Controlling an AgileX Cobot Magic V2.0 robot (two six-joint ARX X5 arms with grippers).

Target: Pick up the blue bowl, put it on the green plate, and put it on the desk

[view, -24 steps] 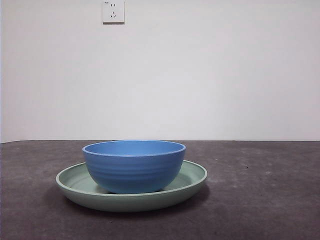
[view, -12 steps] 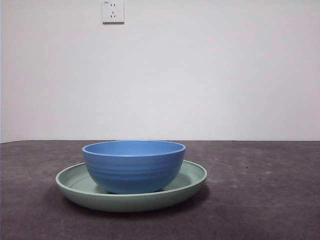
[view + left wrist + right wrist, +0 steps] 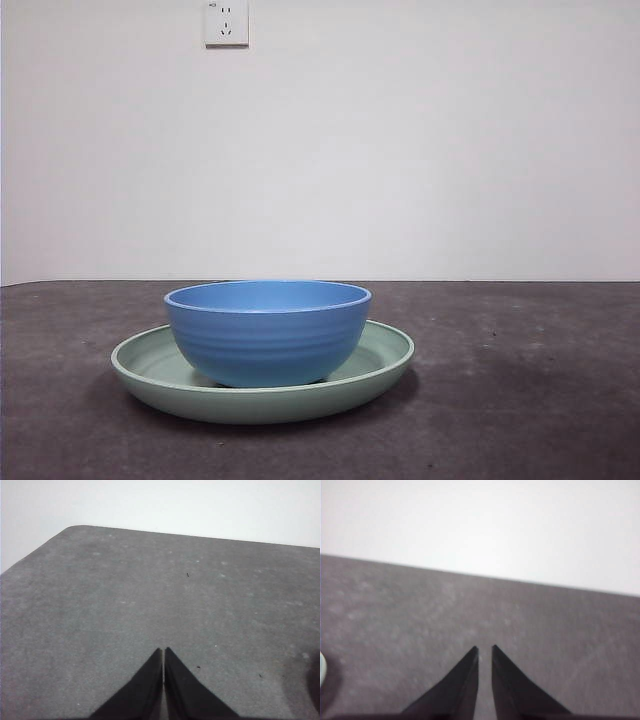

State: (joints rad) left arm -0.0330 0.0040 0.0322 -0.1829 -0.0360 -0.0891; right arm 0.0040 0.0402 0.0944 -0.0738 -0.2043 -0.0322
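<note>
Nearest the front camera is bare desk (image 3: pixel 520 420), dark and speckled, then the green plate (image 3: pixel 385 368) sitting flat on it. The blue bowl (image 3: pixel 268 332) stands upright inside the plate, resting on the plate's floor a bit off-centre, with more green rim showing on one side than the other. Its rim looks level, so it seems properly seated and not leaning on the plate's edge. Behind all that is a plain white wall with a power socket (image 3: pixel 226 22) high up.

Neither arm is in the front view. The left gripper (image 3: pixel 163 652) hangs over empty desk with its jaws pressed together, holding nothing. The right gripper (image 3: pixel 484 650) is likewise over bare desk, jaws nearly closed with only a thin slit between them, also empty. A sliver of pale green at the edge of the right wrist view is probably the plate, so I'd guess that arm is the nearer one.

My read: the bowl-on-plate part looks done, and what's left is getting it back onto the desk. Both grippers would need to open up before grabbing that rim.
</note>
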